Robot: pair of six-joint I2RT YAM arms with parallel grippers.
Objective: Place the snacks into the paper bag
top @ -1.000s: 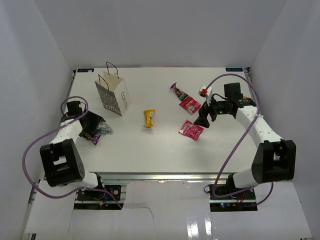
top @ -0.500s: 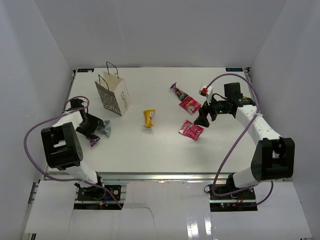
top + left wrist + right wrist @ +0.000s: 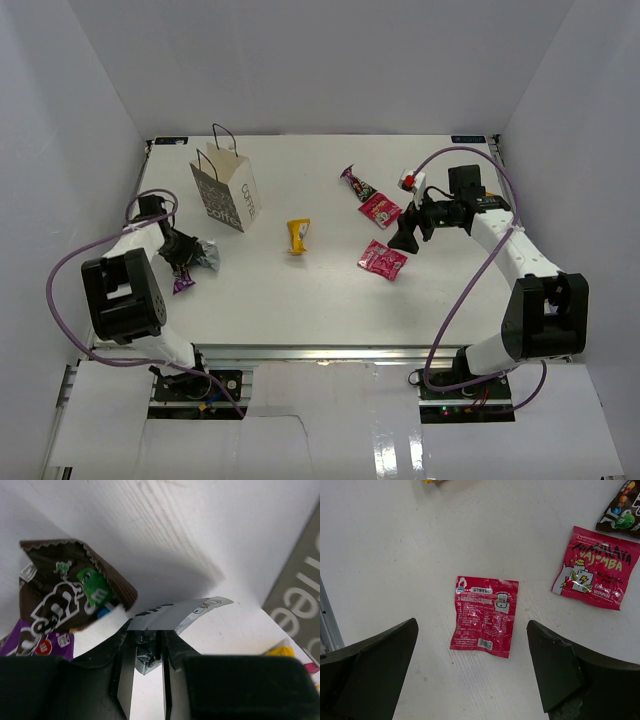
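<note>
The white paper bag (image 3: 225, 190) with "COFFEE" lettering stands upright at the back left; its side shows in the left wrist view (image 3: 300, 610). My left gripper (image 3: 185, 252) (image 3: 148, 640) is shut on a crumpled silver packet (image 3: 207, 256) (image 3: 175, 614) just in front of the bag. A brown and purple candy packet (image 3: 70, 592) lies beside it. My right gripper (image 3: 405, 238) (image 3: 472, 670) is open and empty above a red pouch (image 3: 382, 260) (image 3: 485, 615). A second red pouch (image 3: 380, 210) (image 3: 597, 575), a dark narrow wrapper (image 3: 355, 182) (image 3: 625, 512) and a yellow packet (image 3: 298, 235) lie on the table.
White walls close the table on the left, back and right. A small white and red object (image 3: 408, 181) sits by the right arm's cable. The table's front edge (image 3: 320, 348) runs just ahead of the arm bases.
My left arm has drawn its elbow back toward the bag's side while its gripper stays on the silver packet; the brown and purple packet has shifted slightly. My right gripper has hardly moved.
</note>
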